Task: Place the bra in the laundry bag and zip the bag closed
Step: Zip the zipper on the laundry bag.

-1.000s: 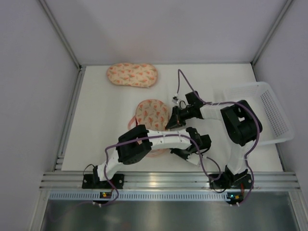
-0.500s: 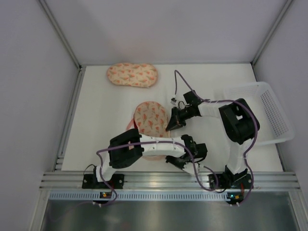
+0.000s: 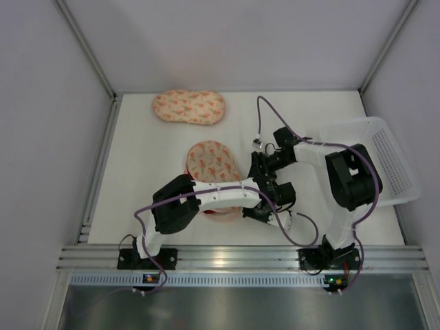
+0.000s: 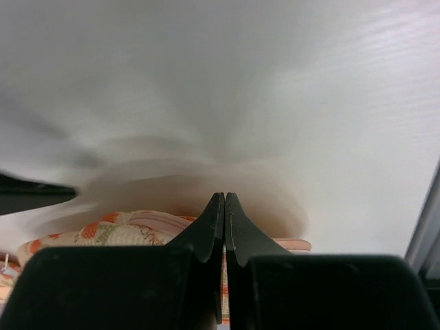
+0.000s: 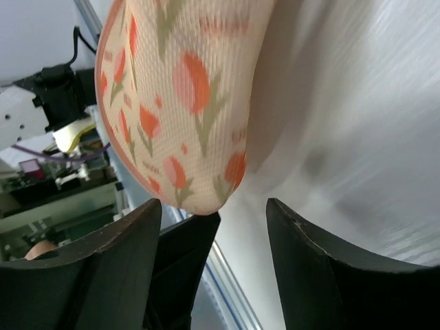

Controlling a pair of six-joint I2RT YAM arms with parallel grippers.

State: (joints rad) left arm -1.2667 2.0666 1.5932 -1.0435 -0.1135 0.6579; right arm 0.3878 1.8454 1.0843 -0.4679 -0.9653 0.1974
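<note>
One peach-pink laundry bag (image 3: 210, 159) lies near the middle of the white desk (image 3: 148, 172). Its printed upper lobe shows from overhead, and its lower half is hidden under the left arm (image 3: 216, 194) that crosses it. The bra cannot be made out for certain in any view. It is probably already inside the bag, though that is a judgement.

The left fingers (image 4: 206, 237) are clenched tight just beside the bag's edge, with nothing visible between them. Whether they pinch a zip pull or a fold of fabric cannot be told. The right fingers (image 5: 103, 275) stand spread apart and grasp nothing, and the rounded end of the lobe shows just past the gap between them. Farther out, a twin pouch (image 3: 189, 107) lies near the back wall and a white mesh basket (image 3: 393, 163) sits at the desk's right edge.

With the lobe let go and the zip apparently not yet run, the soft flap could sag open and let the bra slide out. A pull by the left fingers might also drag the whole unheld bag across the desk instead of closing it. Both wrists crowd the bag's right side, so their trailing cables could snag.

A second ago the right fingers were shut at the lobe's right rim. They have since sprung open and drawn back to the right, leaving the lobe slightly farther left. The left arm's elbow has also shifted leftward.
</note>
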